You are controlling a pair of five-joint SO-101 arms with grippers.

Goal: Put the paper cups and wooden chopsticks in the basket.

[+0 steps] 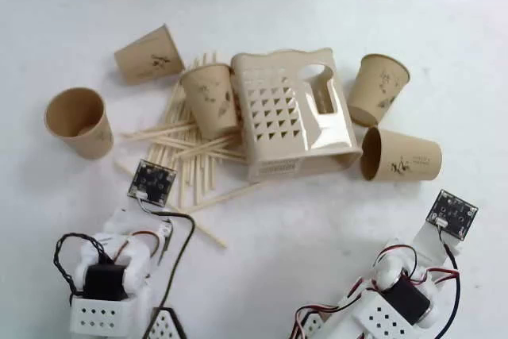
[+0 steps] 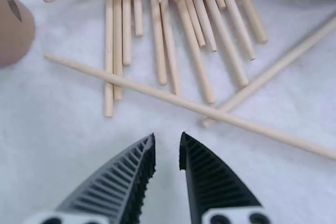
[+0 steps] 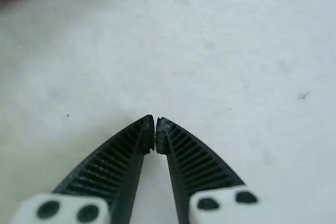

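Brown paper cups (image 1: 75, 121) scattered mid-frame around tipped-over beige plastic basket (image 1: 294, 113) | one cup (image 1: 210, 101) lying on pale wooden chopsticks (image 1: 190, 156) left of basket | left gripper (image 2: 167, 148) slightly spread, near sticks | right gripper (image 3: 155, 132) pressed together over white table (image 1: 317, 228)

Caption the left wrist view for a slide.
Left gripper, slightly open, faces a scattered pile of wooden chopsticks on the white table, a paper cup beside them.

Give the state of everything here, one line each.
basket, tipped over
far-left cup, upright, empty
back-left cup, on its side
front-right cup, on its side
middle cup, on chopsticks
back-right cup, outside basket
chopsticks, loose on table
left gripper, open, empty
right gripper, shut, empty
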